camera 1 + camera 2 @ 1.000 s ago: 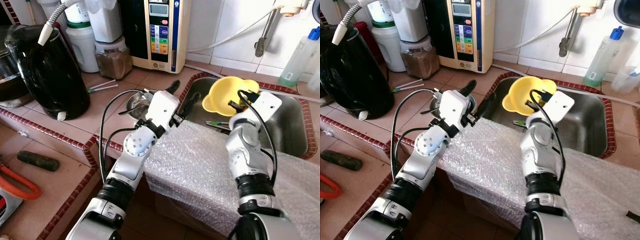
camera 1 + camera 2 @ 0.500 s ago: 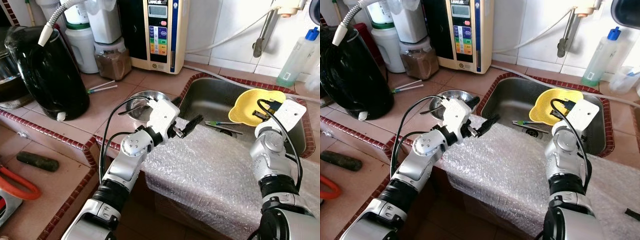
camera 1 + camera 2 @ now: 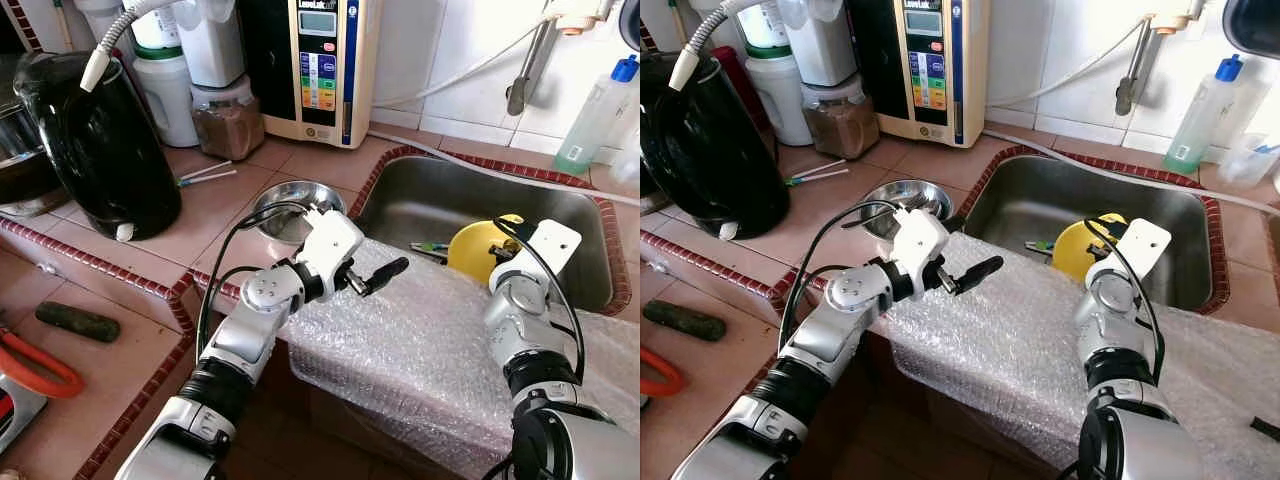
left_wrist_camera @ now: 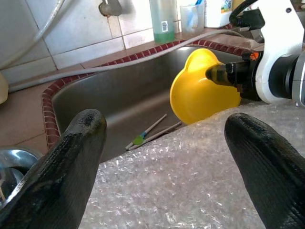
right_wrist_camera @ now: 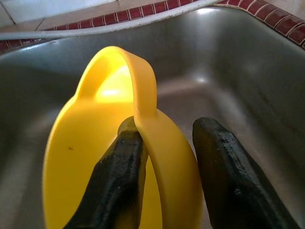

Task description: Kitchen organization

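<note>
Two arms reach over a tiled bench (image 3: 200,215) toward a steel sink (image 3: 440,195). Far left: black kettle (image 3: 95,140) on the bench, two straws (image 3: 205,175) just beside it, a dark oblong object (image 3: 77,321) on the lower ledge. Behind: white jars and a water purifier unit (image 3: 318,65) against the wall. Steel bowl (image 3: 290,200) sits on the bench just left of the sink rim. Bubble wrap (image 3: 420,350) drapes over the front edge of bench and sink. Left tool (image 3: 385,270) hovers above the wrap, fingers spread wide, holding nothing. In the sink: thin utensils with a green band (image 4: 139,139) on the basin floor. Right tool (image 5: 164,157) is at the sink's front edge, fingers clamped on the rim of a yellow plastic bowl (image 3: 475,248), one inside, one outside; bowl stands tilted on edge inside the sink. Far right: green-tinted bottle (image 3: 598,115) by the wall.
</note>
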You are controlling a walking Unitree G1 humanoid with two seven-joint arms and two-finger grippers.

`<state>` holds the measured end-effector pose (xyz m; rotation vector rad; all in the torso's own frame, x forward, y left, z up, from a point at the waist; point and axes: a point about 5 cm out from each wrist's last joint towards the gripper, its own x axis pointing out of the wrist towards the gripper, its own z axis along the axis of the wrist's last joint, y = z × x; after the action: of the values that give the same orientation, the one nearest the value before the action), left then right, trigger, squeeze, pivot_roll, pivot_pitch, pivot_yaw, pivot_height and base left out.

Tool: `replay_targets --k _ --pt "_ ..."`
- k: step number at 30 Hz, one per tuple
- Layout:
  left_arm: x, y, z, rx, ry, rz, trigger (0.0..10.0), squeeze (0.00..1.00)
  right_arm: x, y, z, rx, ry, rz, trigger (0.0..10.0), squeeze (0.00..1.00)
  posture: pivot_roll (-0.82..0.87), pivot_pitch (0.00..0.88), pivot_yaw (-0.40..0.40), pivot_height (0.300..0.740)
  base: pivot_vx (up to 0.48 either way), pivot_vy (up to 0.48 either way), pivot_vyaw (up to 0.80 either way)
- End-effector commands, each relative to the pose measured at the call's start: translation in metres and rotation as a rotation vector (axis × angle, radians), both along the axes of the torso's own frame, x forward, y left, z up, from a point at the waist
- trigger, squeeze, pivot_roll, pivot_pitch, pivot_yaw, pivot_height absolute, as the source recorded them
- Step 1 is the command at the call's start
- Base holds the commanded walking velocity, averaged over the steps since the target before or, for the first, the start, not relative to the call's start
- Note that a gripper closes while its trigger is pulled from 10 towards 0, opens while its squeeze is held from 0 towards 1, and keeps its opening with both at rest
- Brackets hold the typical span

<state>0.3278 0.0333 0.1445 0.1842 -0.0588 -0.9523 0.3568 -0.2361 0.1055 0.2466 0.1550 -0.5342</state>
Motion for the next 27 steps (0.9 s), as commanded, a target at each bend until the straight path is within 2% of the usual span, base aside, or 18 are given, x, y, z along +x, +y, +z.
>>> replay_targets --k 1,7,11,14,19,23,24,25,27 --pt "0.002 0.0 0.005 0.015 -0.016 -0.008 10.0 1.0 0.003 0.004 0.004 0.029 -0.038 0.021 10.0 1.0 0.06 0.0 0.045 0.74 0.0 0.0 0.0" --pt "0.003 0.001 0.005 0.018 -0.015 0.005 10.0 1.0 0.004 0.008 0.001 0.01 -0.002 0.048 10.0 1.0 0.06 0.0 0.045 0.74 0.0 0.0 0.0" --pt "0.005 0.003 0.005 0.029 -0.016 0.027 10.0 1.0 0.006 0.023 -0.011 0.046 0.09 0.155 10.0 1.0 0.06 0.0 0.047 0.74 0.0 0.0 0.0" --pt "0.006 0.004 0.005 0.03 -0.016 0.03 10.0 1.0 0.005 0.028 -0.015 0.07 0.105 0.173 10.0 1.0 0.06 0.0 0.047 0.74 0.0 0.0 0.0" --pt "0.01 0.007 0.007 0.029 -0.03 0.072 10.0 1.0 0.007 0.032 -0.011 0.076 0.066 0.2 10.0 1.0 0.06 0.0 0.046 0.74 0.0 0.0 0.0" --pt "0.024 0.022 0.018 -0.015 -0.072 0.224 10.0 1.0 0.015 0.043 0.011 -0.032 -0.068 0.291 10.0 1.0 0.06 0.0 0.046 0.74 0.0 0.0 0.0" --pt "0.024 0.022 0.018 -0.015 -0.072 0.224 10.0 1.0 0.015 0.043 0.011 -0.032 -0.068 0.291 10.0 1.0 0.06 0.0 0.046 0.74 0.0 0.0 0.0" --pt "0.028 0.028 0.022 -0.025 -0.093 0.276 10.0 1.0 0.017 0.051 0.02 -0.03 -0.134 0.343 10.0 1.0 0.06 0.0 0.046 0.74 0.0 0.0 0.0" --pt "0.033 0.035 0.026 -0.046 -0.109 0.346 10.0 1.0 0.018 0.06 0.027 -0.042 -0.187 0.392 10.0 1.0 0.06 0.0 0.046 0.74 0.0 0.0 0.0"
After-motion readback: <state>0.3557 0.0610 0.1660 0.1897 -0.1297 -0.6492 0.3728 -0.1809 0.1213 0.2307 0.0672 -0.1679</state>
